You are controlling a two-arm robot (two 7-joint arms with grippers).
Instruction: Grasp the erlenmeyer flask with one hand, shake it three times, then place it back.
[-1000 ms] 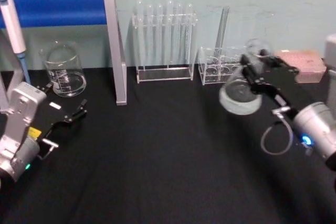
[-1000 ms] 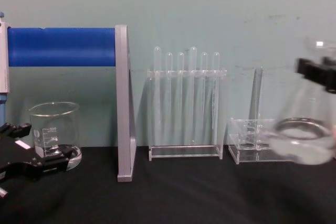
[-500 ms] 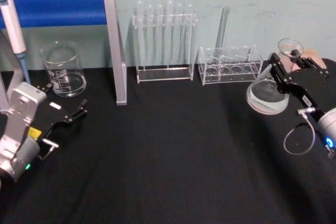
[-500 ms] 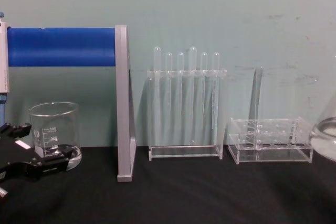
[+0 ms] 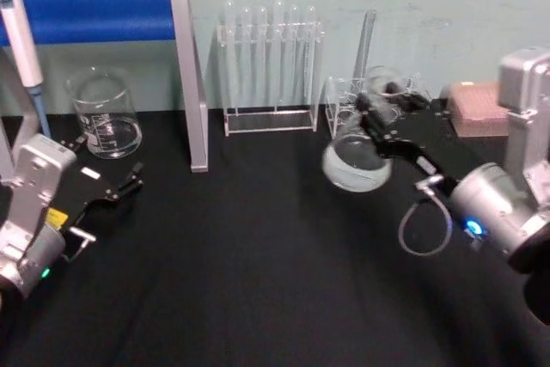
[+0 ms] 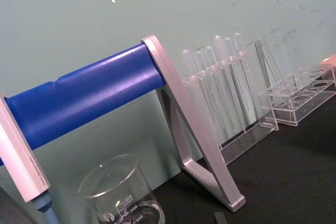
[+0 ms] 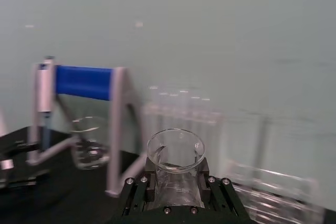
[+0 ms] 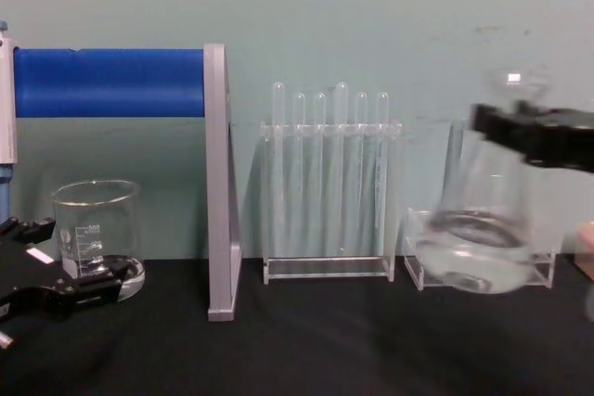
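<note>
- Right gripper (image 5: 384, 109): its 2 fingers clamp the neck of the erlenmeyer flask (image 5: 355, 162), whose wide base hangs below them, lifted off the black table (image 5: 258, 281).
- A low rack (image 8: 422, 271) stands just behind the flask, with open tabletop in front.
- Left gripper (image 5: 110, 199) rests far left with its fingers spread; a beaker (image 5: 105, 118) stands just beyond them.

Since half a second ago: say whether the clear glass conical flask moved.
Yes. The flask swung left: beyond the low clear rack's right end, now before it.
</note>
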